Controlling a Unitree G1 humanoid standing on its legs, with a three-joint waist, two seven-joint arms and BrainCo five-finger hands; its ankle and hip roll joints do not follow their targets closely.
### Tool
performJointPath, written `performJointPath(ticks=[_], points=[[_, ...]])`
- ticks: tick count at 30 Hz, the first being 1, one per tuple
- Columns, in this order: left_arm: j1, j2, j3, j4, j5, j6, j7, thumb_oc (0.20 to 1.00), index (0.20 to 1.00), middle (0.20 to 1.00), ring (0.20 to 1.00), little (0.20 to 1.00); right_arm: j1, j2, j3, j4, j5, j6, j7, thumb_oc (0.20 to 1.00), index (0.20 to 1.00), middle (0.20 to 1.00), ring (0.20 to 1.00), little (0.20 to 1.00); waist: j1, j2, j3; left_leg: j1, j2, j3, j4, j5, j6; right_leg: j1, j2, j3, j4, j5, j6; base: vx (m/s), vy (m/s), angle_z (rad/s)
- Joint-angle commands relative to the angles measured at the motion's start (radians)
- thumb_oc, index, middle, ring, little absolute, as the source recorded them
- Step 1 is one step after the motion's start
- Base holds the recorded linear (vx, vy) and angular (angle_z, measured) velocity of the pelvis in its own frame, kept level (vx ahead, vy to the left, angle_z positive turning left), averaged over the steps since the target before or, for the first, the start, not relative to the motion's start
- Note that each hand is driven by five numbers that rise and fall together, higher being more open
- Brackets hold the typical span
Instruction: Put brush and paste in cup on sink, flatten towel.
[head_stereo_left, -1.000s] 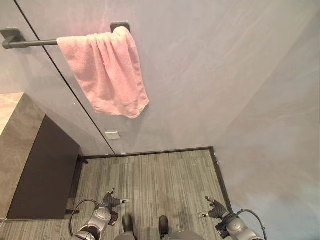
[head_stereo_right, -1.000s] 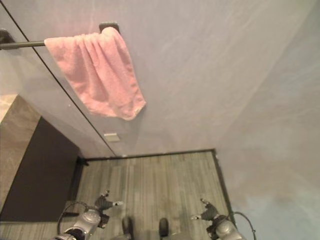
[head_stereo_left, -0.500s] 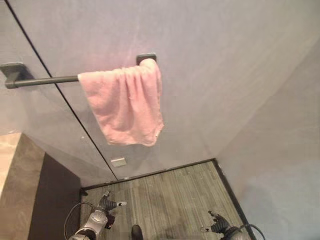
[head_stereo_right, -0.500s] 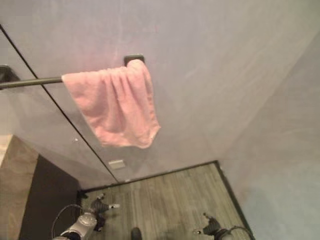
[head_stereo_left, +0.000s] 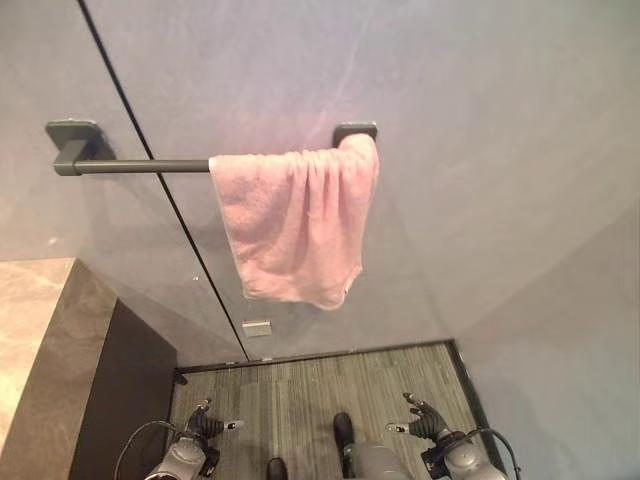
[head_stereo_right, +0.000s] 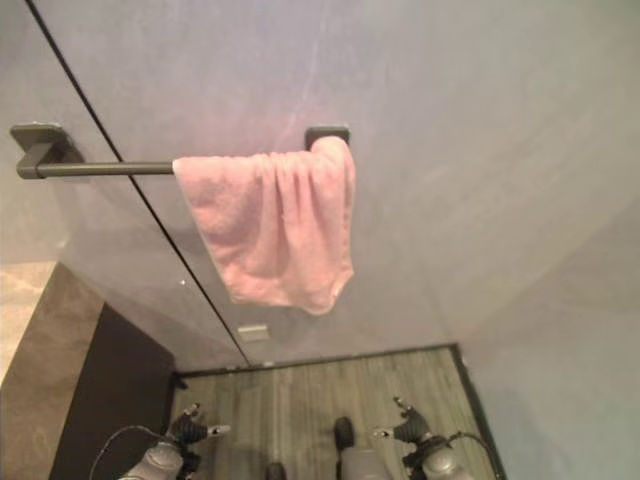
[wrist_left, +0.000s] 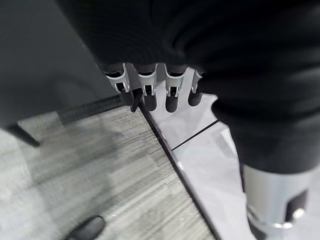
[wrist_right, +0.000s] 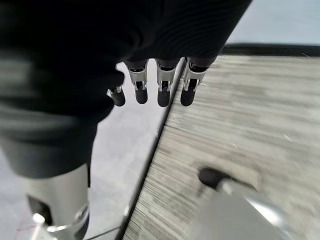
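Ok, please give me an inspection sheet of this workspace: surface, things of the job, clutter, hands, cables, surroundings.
Surface: stone counter edge at the robot's left, above a dark cabinet front; no sink seen.
Job's things: pink towel hangs bunched on the dark wall rail, crowded toward the rail's right bracket, not spread flat. Brush, paste, cup: nothing seen.
Clutter: nothing seen.
Hands: left robot hand low over the floor, fingers relaxed, holding nothing; right robot hand the same.
Cables: nothing to report.
Surroundings: grey walls, a dark seam line running down the wall, small wall plate under the towel, grey striped floor.
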Motion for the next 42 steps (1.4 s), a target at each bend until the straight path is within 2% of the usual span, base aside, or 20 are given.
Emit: performJointPath(ticks=[1,6,8,9,10,12,13,14,16,17,19,22,26,31,34,35,40,41,42], points=[[-0.036,0.041,0.002,-0.041,0.009,-0.036,-0.002,1.0,1.0,1.0,1.0,1.0,-0.016,-0.061,-0.034,-0.065,0.009,-0.029,-0.017,1.0,1.0,1.0,1.0,1.0,-0.014,-0.001,-0.03,-0.088,0.038,0.068,0.138,-0.005,-0.042,0.025,-0.039,0.03,0.029,-0.058,0.075,0.06,-0.075,0.06],[-0.023,0.09,0.006,-0.122,0.021,-0.043,-0.016,1.0,1.0,1.0,1.0,1.0,-0.009,-0.12,-0.088,-0.157,0.06,-0.032,0.003,1.0,1.0,1.0,1.0,1.0,-0.002,-0.001,-0.044,-0.067,0.039,0.05,0.124,-0.001,-0.046,0.07,-0.04,0.009,0.029,-0.08,0.064,0.06,-0.044,0.19],[-0.014,0.12,-0.001,-0.162,0.042,-0.051,-0.024,1.0,1.0,1.0,1.0,1.0,0.003,-0.139,-0.112,-0.197,0.12,-0.042,0.029,1.0,1.0,1.0,1.0,1.0,0.003,0.001,-0.049,-0.06,0.034,0.04,0.112,0.001,-0.045,0.079,-0.045,-0.001,0.026,-0.082,0.066,0.03,-0.004,0.2],[0.002,0.166,0.0,-0.249,0.058,-0.063,-0.04,1.0,1.0,1.0,1.0,1.0,0.01,-0.158,-0.138,-0.258,0.205,-0.058,0.059,1.0,1.0,1.0,1.0,1.0,0.007,0.003,-0.049,-0.058,0.031,0.035,0.102,0.005,-0.045,0.08,-0.051,-0.005,0.025,-0.082,0.069,0.01,0.004,0.19],[0.003,0.167,0.0,-0.251,0.058,-0.062,-0.04,1.0,1.0,1.0,1.0,1.0,0.011,-0.158,-0.138,-0.259,0.205,-0.057,0.06,1.0,1.0,1.0,1.0,1.0,0.007,0.003,-0.05,-0.058,0.031,0.035,0.102,0.005,-0.045,0.081,-0.052,-0.006,0.025,-0.082,0.069,0.0,0.012,0.17],[0.037,0.243,0.0,-0.377,0.067,-0.089,-0.075,1.0,1.0,1.0,1.0,1.0,0.02,-0.196,-0.155,-0.337,0.304,-0.078,0.117,1.0,1.0,1.0,1.0,1.0,0.015,0.006,-0.049,-0.056,0.029,0.031,0.091,0.007,-0.046,0.08,-0.059,-0.012,0.023,-0.08,0.074,0.01,0.015,0.12],[0.077,0.316,0.014,-0.48,0.031,-0.114,-0.118,1.0,1.0,1.0,1.0,1.0,0.027,-0.235,-0.161,-0.389,0.374,-0.083,0.17,1.0,1.0,1.0,1.0,1.0,0.023,0.008,-0.049,-0.055,0.027,0.027,0.081,0.01,-0.046,0.08,-0.064,-0.017,0.022,-0.078,0.08,0.0,0.015,0.03],[0.08,0.318,0.015,-0.483,0.03,-0.112,-0.119,1.0,1.0,1.0,1.0,1.0,0.027,-0.236,-0.16,-0.389,0.375,-0.083,0.171,1.0,1.0,1.0,1.0,1.0,0.022,0.007,-0.05,-0.055,0.027,0.027,0.081,0.01,-0.046,0.08,-0.064,-0.017,0.022,-0.078,0.08,0.0,0.0,0.0],[0.114,0.394,0.044,-0.587,-0.026,-0.135,-0.158,1.0,1.0,1.0,1.0,1.0,0.029,-0.284,-0.149,-0.448,0.441,-0.077,0.23,1.0,1.0,1.0,1.0,1.0,0.034,0.008,-0.049,-0.053,0.025,0.022,0.075,0.012,-0.046,0.082,-0.071,-0.022,0.017,-0.075,0.085,0.01,0.016,0.04],[0.117,0.395,0.046,-0.59,-0.026,-0.134,-0.159,1.0,1.0,1.0,1.0,1.0,0.03,-0.284,-0.148,-0.449,0.441,-0.077,0.231,1.0,1.0,1.0,1.0,1.0,0.033,0.007,-0.049,-0.053,0.025,0.022,0.075,0.012,-0.046,0.082,-0.071,-0.022,0.017,-0.075,0.085,0.0,0.0,0.0],[0.142,0.505,0.082,-0.681,-0.084,-0.165,-0.205,1.0,1.0,1.0,1.0,1.0,0.014,-0.377,-0.111,-0.531,0.487,-0.063,0.298,1.0,1.0,1.0,1.0,1.0,0.05,0.007,-0.055,-0.049,0.021,0.018,0.069,0.012,-0.047,0.088,-0.08,-0.032,0.012,-0.072,0.09,0.02,0.015,0.02],[0.151,0.57,0.133,-0.726,-0.157,-0.182,-0.216,1.0,1.0,1.0,1.0,1.0,-0.012,-0.443,-0.093,-0.614,0.569,-0.059,0.328,1.0,1.0,1.0,1.0,1.0,0.06,0.004,-0.057,-0.044,0.019,0.017,0.06,0.013,-0.048,0.094,-0.085,-0.035,0.005,-0.069,0.095,0.02,0.013,0.03],[0.14,0.605,0.178,-0.809,-0.253,-0.196,-0.232,1.0,1.0,1.0,1.0,1.0,-0.062,-0.484,-0.063,-0.682,0.631,-0.052,0.345,1.0,1.0,1.0,1.0,1.0,0.069,0.002,-0.061,-0.04,0.017,0.02,0.048,0.015,-0.049,0.096,-0.092,-0.035,-0.012,-0.058,0.101,0.03,0.033,0.03],[0.067,0.611,0.163,-0.916,-0.307,-0.212,-0.224,1.0,1.0,1.0,1.0,1.0,-0.181,-0.479,0.003,-0.704,0.611,-0.053,0.31,1.0,1.0,1.0,1.0,1.0,0.073,0.001,-0.061,-0.041,0.012,0.034,0.034,0.018,-0.046,0.089,-0.101,-0.027,-0.032,-0.037,0.109,0.0,0.027,-0.01],[0.027,0.597,0.145,-0.953,-0.328,-0.209,-0.213,1.0,1.0,1.0,1.0,1.0,-0.226,-0.436,0.027,-0.677,0.639,-0.047,0.29,1.0,1.0,1.0,1.0,1.0,0.074,-0.001,-0.057,-0.043,0.011,0.039,0.029,0.02,-0.045,0.083,-0.104,-0.018,-0.037,-0.026,0.111,-0.02,0.029,-0.04],[-0.045,0.59,0.096,-0.96,-0.327,-0.208,-0.203,1.0,1.0,1.0,1.0,1.0,-0.313,-0.401,0.082,-0.658,0.612,-0.031,0.259,1.0,1.0,1.0,1.0,1.0,0.071,-0.002,-0.055,-0.046,0.011,0.051,0.018,0.024,-0.045,0.071,-0.105,-0.008,-0.043,-0.015,0.115,-0.03,0.038,-0.06],[-0.14,0.561,0.021,-0.971,-0.326,-0.202,-0.189,1.0,1.0,1.0,1.0,1.0,-0.409,-0.334,0.132,-0.626,0.585,-0.02,0.217,1.0,1.0,1.0,1.0,1.0,0.063,-0.005,-0.052,-0.05,0.011,0.067,0.009,0.027,-0.042,0.052,-0.106,0.01,-0.045,0.0,0.119,-0.01,0.026,-0.2],[-0.197,0.527,-0.029,-0.966,-0.322,-0.198,-0.179,1.0,1.0,1.0,1.0,1.0,-0.457,-0.283,0.159,-0.588,0.58,-0.02,0.202,1.0,1.0,1.0,1.0,1.0,0.058,-0.007,-0.048,-0.053,0.01,0.074,0.003,0.029,-0.04,0.043,-0.106,0.021,-0.047,0.007,0.123,-0.01,0.032,-0.03],[-0.214,0.518,-0.045,-0.963,-0.321,-0.195,-0.177,1.0,1.0,1.0,1.0,1.0,-0.475,-0.269,0.167,-0.583,0.57,-0.017,0.192,1.0,1.0,1.0,1.0,1.0,0.057,-0.008,-0.047,-0.055,0.009,0.077,0.001,0.03,-0.04,0.039,-0.107,0.024,-0.048,0.01,0.124,-0.01,0.023,-0.07]])
